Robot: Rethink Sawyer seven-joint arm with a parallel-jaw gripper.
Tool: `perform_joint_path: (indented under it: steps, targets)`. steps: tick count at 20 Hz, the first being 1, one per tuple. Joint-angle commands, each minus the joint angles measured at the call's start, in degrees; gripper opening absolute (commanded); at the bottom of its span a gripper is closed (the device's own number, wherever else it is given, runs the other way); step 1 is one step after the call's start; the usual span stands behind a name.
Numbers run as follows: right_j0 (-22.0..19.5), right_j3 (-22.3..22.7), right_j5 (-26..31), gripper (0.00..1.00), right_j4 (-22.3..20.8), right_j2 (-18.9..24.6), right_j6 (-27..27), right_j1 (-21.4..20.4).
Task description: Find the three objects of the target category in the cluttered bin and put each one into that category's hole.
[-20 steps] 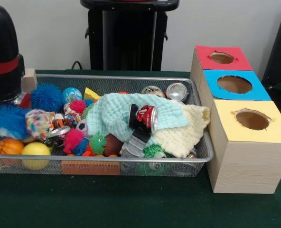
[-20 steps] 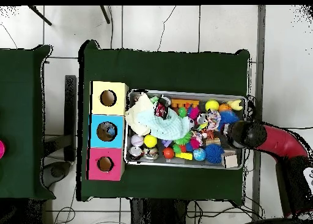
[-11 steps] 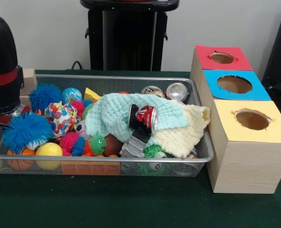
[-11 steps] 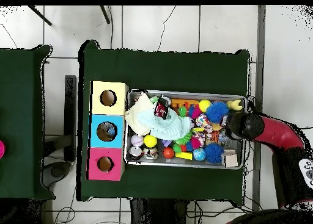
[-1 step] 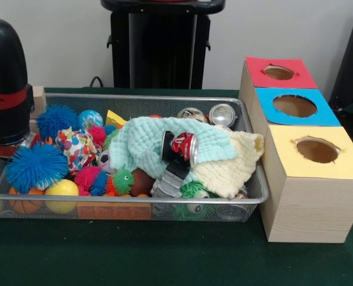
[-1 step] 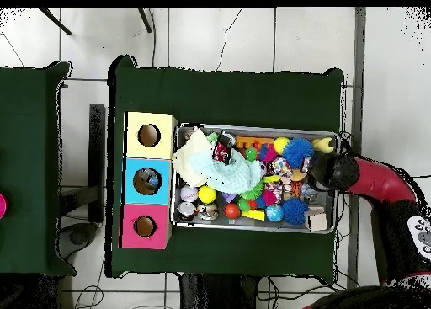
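**Arm at the left end of the bin, cans lying toward the right**

At the far left of the front view I see the arm's black and red end [image 5: 6, 77] standing over the left end of the wire mesh bin [image 5: 164, 205]; its lower part is hidden behind the toys, so I cannot tell how the jaws stand. Just below it sits a blue spiky ball [image 5: 36, 165], with a yellow ball [image 5: 61, 193] and an orange ball [image 5: 22, 202] against the front wall of the bin. Next to the right I see a multicoloured dotted ball [image 5: 76, 148], pink spiky balls [image 5: 90, 176] and a small green spiky ball [image 5: 123, 179].

In the middle of the frame a mint cloth [image 5: 146, 143] is heaped over the clutter, and a red drinks can [image 5: 181, 148] lies on its side on top of it. A cream cloth [image 5: 233, 164] hangs over the bin's right wall. Behind them, at the bin's far right corner, two more silver can tops [image 5: 222, 114] show side by side.

Right of the bin, touching it, I see three wooden boxes in a row, each with a round hole on top: red top [image 5: 281, 72] farthest back, blue top [image 5: 296, 106] in the middle, yellow top [image 5: 316, 152] nearest

In the overhead view the arm [image 6: 345, 173] reaches in at the bin's right end, opposite the boxes at frame left
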Motion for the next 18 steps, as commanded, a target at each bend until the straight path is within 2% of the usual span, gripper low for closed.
perform_joint_path:
  steps: [1,4,9,18]
  targets:
    - [6.0,9.2,-5.6,0.0,3.6,2.5,9.5,0.1]
    - [7.8,12.7,-4.7,0.0,6.3,1.0,13.1,-2.5]
    - [10.4,17.1,-3.7,0.0,10.9,-1.3,16.0,-5.6]
    - [12.2,20.1,-5.5,0.0,15.3,-4.1,14.1,-7.3]
